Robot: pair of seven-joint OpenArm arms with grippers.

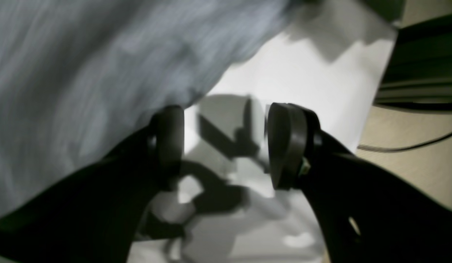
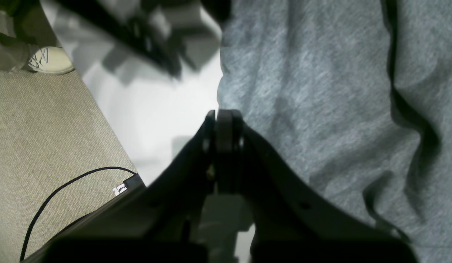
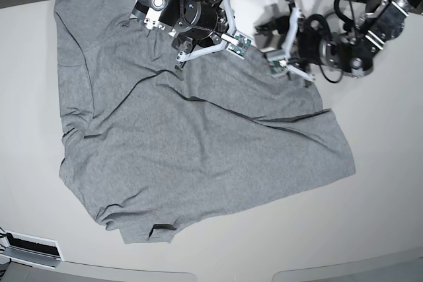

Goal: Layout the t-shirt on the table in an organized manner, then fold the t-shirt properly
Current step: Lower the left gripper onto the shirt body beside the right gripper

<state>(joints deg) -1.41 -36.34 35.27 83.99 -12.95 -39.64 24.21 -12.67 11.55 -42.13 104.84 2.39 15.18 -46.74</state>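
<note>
— Two fingers (image 1: 284,146) of the left gripper (image 1: 224,146) are seen spread wide apart, with only bare table (image 1: 302,73) and shadow between them. Nothing is grasped there.

— And the other pair?

— The pads of the right gripper (image 2: 224,126) are pressed flat together. Whether the hem of the t-shirt (image 2: 321,109) is pinched between them cannot be told; the grey knit is seen touching the fingertips on one side, while white table lies on the other.

— Where is the shirt placed?

— In the base view, the t-shirt (image 3: 192,143) is spread across the middle of the table (image 3: 383,203), plain side shown, with creases running diagonally and one corner folded under at the near edge. Its far edge is reached by both grippers: the right gripper (image 3: 178,64) is set over the cloth, and the left gripper (image 3: 291,70) is held just beside the shirt's edge.

— Anything beyond the table?

— A black cable (image 2: 65,186) is seen on woven beige flooring (image 2: 36,146) in the right wrist view.
</note>
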